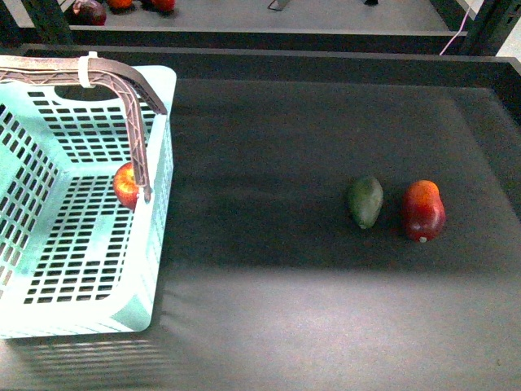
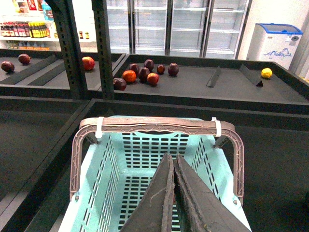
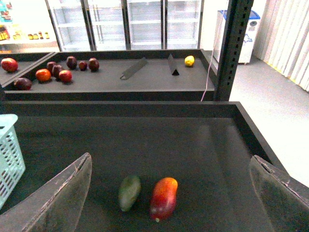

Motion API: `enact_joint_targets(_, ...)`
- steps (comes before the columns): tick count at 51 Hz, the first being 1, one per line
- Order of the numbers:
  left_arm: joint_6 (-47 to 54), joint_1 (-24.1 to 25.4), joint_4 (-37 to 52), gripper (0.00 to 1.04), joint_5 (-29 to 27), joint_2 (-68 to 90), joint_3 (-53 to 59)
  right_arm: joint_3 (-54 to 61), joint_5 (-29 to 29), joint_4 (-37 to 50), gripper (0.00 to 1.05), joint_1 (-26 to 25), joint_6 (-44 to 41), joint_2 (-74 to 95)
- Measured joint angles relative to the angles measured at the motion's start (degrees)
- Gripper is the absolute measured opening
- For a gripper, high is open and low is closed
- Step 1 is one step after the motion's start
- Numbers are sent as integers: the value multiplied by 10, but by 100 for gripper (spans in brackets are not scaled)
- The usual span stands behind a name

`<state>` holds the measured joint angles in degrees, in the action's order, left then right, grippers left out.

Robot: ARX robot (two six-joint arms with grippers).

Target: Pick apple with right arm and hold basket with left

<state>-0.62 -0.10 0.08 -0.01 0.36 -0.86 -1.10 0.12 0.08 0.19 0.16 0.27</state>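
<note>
Since the apple [image 1: 125, 186] already lies inside the basket [image 1: 49, 309], against its right wall under the handle [image 1: 138, 134], the pick-and-drop looks done. Left gripper [image 2: 173, 193] hangs over the basket, fingers pressed together on nothing; right gripper [image 3: 169, 193] has fingers spread wide above the avocado [image 3: 129, 192] and dark red fruit [image 3: 163, 197] on the desk [image 1: 326, 309]. Basket holds only the apple; next, judged, the left fingers must part to take the handle.

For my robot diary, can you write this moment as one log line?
apple: in basket | left gripper: shut, above basket | right gripper: open, over avocado
</note>
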Motion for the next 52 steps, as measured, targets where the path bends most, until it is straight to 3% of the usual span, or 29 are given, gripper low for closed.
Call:
enact_joint_targets(16, 0, 0, 0, 4, 0, 0, 0, 0, 0, 0, 96, 0, 0, 0)
enact_joint_targets(25, 0, 0, 0, 47, 0, 0, 0, 0, 0, 0, 96, 0, 0, 0)
enact_joint_targets(41, 0, 0, 0, 99, 0, 0, 0, 0, 0, 0, 96, 0, 0, 0)
enact_joint_targets(52, 1, 0, 0, 98, 0, 0, 0, 0, 0, 0, 96, 0, 0, 0)
